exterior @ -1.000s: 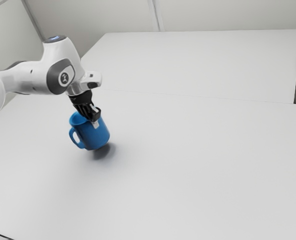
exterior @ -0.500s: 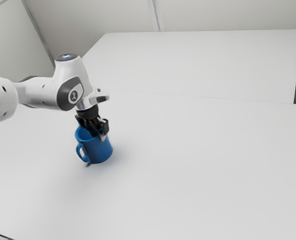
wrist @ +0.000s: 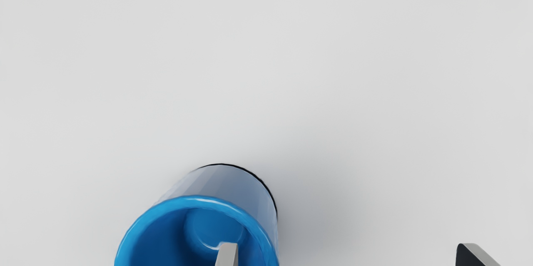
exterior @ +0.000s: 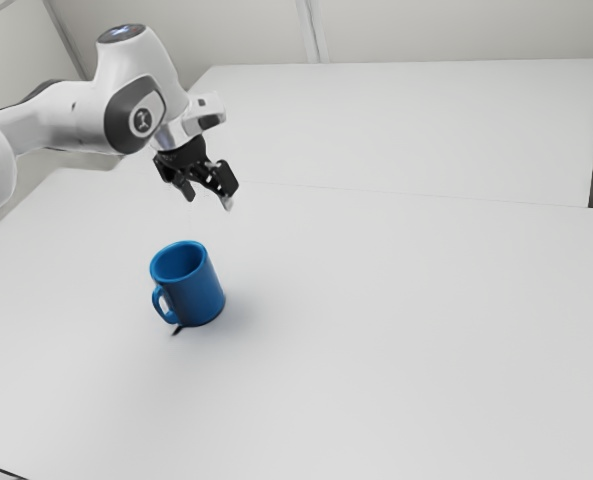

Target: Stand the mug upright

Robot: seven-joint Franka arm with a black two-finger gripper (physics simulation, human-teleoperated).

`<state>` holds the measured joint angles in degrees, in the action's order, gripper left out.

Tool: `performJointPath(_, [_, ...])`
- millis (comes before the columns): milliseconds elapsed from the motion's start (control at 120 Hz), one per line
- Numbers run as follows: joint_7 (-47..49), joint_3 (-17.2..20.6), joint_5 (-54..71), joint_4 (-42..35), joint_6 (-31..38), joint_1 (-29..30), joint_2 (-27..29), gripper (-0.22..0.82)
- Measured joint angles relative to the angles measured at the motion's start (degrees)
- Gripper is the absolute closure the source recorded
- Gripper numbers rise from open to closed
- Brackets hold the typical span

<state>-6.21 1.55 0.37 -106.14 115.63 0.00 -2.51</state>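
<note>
The desk [exterior: 406, 330] is light grey. The arm [exterior: 61, 115] enters from the exterior view's left. The blue mug [exterior: 197, 291] stands upright on the desk, mouth facing up. The jaws are released, spread apart above the mug and clear of it. The handle [exterior: 157, 299] faces the exterior view's left.

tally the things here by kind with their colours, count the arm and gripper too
Mug, blue: 1
Robot arm, mostly white: 1
Gripper, black: 1
Total: 3
</note>
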Motion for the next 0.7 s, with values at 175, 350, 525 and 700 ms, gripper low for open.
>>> performJointPath(175, [0.7,0.0,-0.5,13.5,-9.2,1.4,-2.6,0.02])
performJointPath(350, [1.0,-0.1,-0.6,23.0,-17.3,1.6,-4.7,0.01])
performJointPath(525, [1.2,0.0,-0.6,24.4,-22.2,0.9,-4.1,0.00])
performJointPath(700, [1.3,-0.1,-0.8,24.5,-24.3,1.5,-4.0,0.00])
